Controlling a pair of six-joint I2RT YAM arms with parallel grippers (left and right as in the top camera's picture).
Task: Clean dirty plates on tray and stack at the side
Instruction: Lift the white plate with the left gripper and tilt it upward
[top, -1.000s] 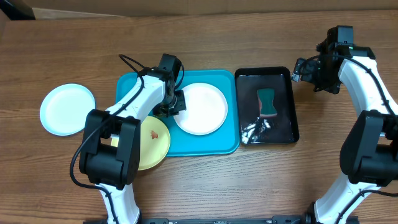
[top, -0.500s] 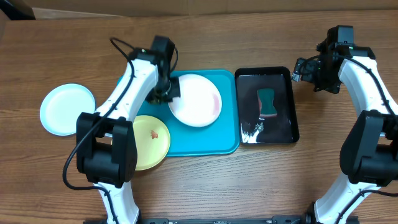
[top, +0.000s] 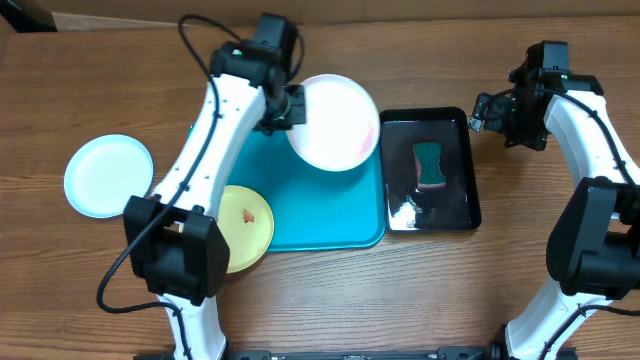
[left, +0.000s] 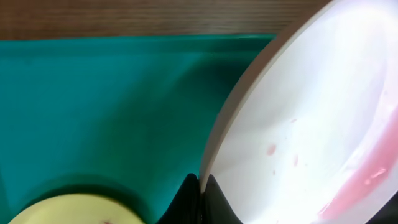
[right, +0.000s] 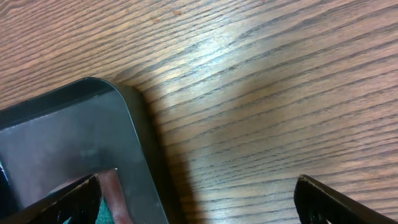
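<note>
- Bench (top: 450, 290): wood; carries everything below.
- Tray (top: 320, 210): centre of the bench. Its floor is mostly bare, with one plate on its 7 o'clock corner.
- Black tray (top: 400, 120): just beside the tray at 3 o'clock, wet-looking, with the sponge in it.
- White plate (top: 335, 122): lifted and tilted over the tray's 1 o'clock corner, reaching toward the black tray. Reddish specks and a pink streak show on its face (left: 298, 143). Judged not cleaned.
- Mint plate (top: 108, 176): flat on the bench at 9 o'clock, well apart from the tray. No smear visible from overhead. Judged done, probably the base of the stack.
- Yellow plate (top: 245, 225): at the tray's 7 o'clock corner, overhanging the rim, with a smear near its centre. Judged untouched.
- Sponge (top: 431, 165): green, lying free, nothing gripping it.
- Left tool (top: 290, 108): pinched narrow on the white plate's 9 o'clock rim (left: 199, 199).
- Right tool (top: 485, 112): wide and empty (right: 199, 205), by the black tray's 1 o'clock corner.
- Progress estimate: about one of three done. Left to do: wipe white and yellow, then stack both on mint.
</note>
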